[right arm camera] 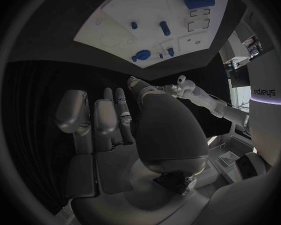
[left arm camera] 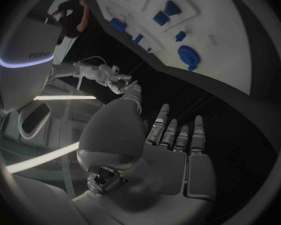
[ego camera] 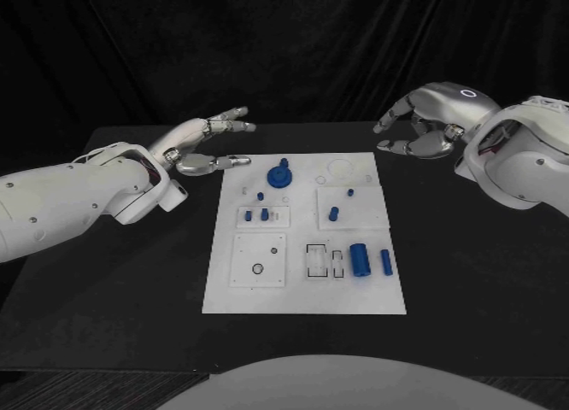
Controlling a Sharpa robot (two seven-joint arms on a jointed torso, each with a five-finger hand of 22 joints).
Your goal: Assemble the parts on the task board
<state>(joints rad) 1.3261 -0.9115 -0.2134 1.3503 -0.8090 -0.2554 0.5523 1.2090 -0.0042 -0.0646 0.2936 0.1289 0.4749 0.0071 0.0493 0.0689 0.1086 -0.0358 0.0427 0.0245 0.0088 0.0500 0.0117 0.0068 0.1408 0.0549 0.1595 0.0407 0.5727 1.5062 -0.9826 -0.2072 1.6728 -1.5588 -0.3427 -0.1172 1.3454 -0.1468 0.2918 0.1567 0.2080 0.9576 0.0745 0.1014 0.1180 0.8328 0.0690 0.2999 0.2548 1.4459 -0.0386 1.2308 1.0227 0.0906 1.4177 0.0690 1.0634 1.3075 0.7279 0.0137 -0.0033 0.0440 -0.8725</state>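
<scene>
White plastic makes up the task board [ego camera: 304, 290], a long plate lying flat in the middle of the black table [ego camera: 100, 325], its long axis running away from the robot. Small blue parts sit on it: a round disc-shaped part [ego camera: 279, 176] near the board's far end, two short pegs [ego camera: 256, 214] standing in a raised oblong plate just nearer than the disc, another small piece [ego camera: 335, 211] on the board just beyond that plate, and two cylinders [ego camera: 371, 260] lying side by side toward the board's near right, both with their long axes along the board's length. The left hand [ego camera: 208, 141] hangs off the board's far left corner, fingers spread and pointing toward the board, holding nothing; the disc lies just beyond its fingertips, apart from them. The right hand [ego camera: 429, 118] hovers off the board's far right corner, fingers curved downward and apart, also holding nothing, with every part well clear of it.
</scene>
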